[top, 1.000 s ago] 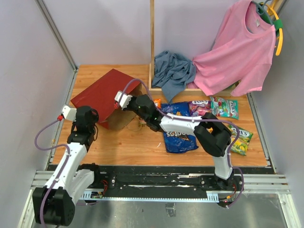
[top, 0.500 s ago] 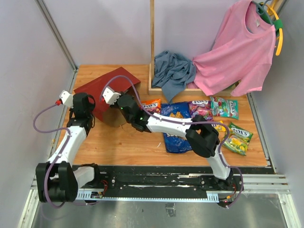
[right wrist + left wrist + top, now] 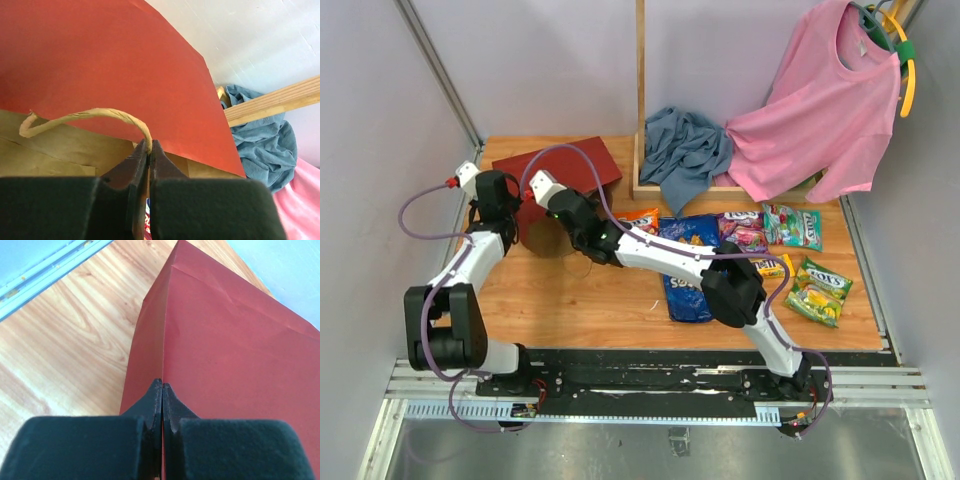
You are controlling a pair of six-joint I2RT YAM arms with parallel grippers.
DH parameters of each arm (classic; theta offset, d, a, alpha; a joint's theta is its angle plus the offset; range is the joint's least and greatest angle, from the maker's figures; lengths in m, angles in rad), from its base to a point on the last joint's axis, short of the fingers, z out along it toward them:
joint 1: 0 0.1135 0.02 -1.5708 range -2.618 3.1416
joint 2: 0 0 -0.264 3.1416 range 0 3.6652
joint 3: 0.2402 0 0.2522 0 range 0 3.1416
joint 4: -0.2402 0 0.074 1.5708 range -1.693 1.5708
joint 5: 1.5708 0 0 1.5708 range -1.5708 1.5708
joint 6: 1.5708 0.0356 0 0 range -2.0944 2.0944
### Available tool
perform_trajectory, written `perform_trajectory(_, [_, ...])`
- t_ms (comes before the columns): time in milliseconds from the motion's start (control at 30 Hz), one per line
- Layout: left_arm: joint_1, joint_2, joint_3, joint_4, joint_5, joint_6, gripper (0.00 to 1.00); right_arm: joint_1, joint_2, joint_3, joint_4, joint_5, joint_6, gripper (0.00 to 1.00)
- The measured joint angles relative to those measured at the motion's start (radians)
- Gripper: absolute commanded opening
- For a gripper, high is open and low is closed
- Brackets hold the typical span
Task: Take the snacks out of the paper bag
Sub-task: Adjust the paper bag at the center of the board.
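Six snacks [image 3: 688, 292], one paper bag [image 3: 575, 165], two garments [image 3: 820, 110].

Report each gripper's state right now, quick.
Left gripper: closed, pinching a folded edge of the dark-red paper bag.
Right gripper: closed, holding the bag's cord handle.

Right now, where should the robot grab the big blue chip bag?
Best guess: pinch the near end of the blue chip bag from above, coming from the arm-base side. It lies flat on the table. The right arm crosses its middle and other packets crowd its far end, but the near end is bare with open wood around it.
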Motion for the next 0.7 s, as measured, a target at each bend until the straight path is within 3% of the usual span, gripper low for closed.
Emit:
perform_trajectory(533, [0.028,0.303,0.353,-0.028,0.171,0.186,0.01,-0.002,0.045,0.035,-0.013,0.009,0.041,0.02])
perform_trajectory(600, [0.029,0.322,0.393,-0.045,0.188,0.208,0.06,-0.009,0.050,0.045,-0.012,-0.001,0.040,0.07])
perform_trajectory(700, [0.032,0.325,0.422,-0.064,0.191,0.232,0.35,-0.022,0.050,0.048,-0.013,-0.033,0.023,0.11])
